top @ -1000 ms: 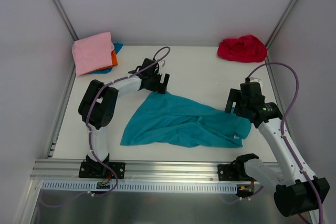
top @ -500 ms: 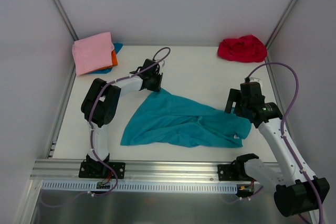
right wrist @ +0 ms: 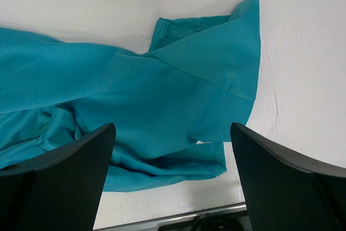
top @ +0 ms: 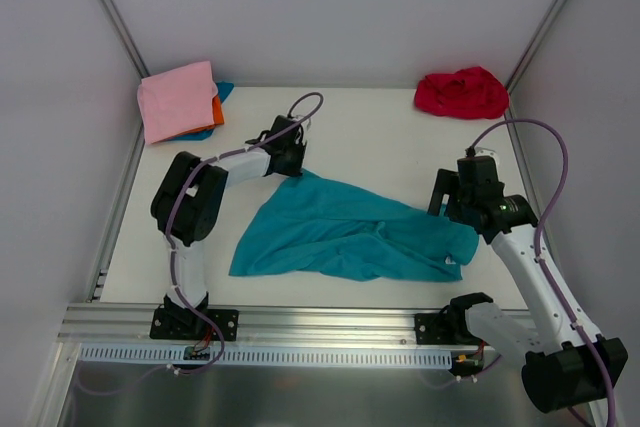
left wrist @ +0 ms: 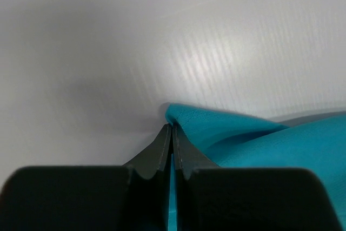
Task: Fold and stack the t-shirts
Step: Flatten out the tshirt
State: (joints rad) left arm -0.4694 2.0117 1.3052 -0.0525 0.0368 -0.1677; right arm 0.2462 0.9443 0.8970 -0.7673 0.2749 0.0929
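Note:
The teal t-shirt (top: pixel 340 232) lies crumpled and spread across the middle of the table. My left gripper (top: pixel 297 168) is at its far upper corner. In the left wrist view the left gripper (left wrist: pixel 172 129) is shut on that teal corner (left wrist: pixel 216 125), and cloth shows in the slit between the fingers. My right gripper (top: pixel 447 209) hovers over the shirt's right end. It is open wide (right wrist: pixel 173 133) above a sleeve and hem (right wrist: pixel 205 79), touching nothing. A red t-shirt (top: pixel 462 92) lies bunched at the back right. Folded pink (top: pixel 178 97), orange (top: pixel 216 109) and blue (top: pixel 222 91) t-shirts are stacked at the back left.
White walls and aluminium posts (top: pixel 112 17) close in the table on three sides. A metal rail (top: pixel 320 322) runs along the near edge by both arm bases. The right arm's cable (top: pixel 545 137) loops up near the right wall.
My left gripper has closed from wide open onto the teal t-shirt's far corner, shifting slightly. The right arm and the cloth have stayed where they were.

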